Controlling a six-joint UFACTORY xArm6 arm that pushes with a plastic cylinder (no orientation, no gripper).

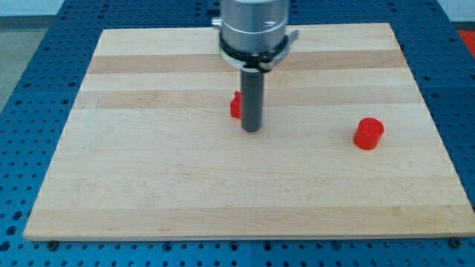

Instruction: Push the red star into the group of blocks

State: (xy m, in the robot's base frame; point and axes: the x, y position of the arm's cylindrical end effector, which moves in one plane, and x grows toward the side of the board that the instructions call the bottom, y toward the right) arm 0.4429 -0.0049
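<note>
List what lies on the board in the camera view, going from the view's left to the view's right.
Red block, mostly hidden behind the rod so its shape cannot be made out → my tip, right against that block's right side → red cylinder, standing well apart near the board's right edge.

A red cylinder point(368, 133) stands on the right part of the pale wooden counter point(163, 178), well apart from its edges. Around the counter lies a blue perforated base point(30, 74) dotted with holes.
</note>
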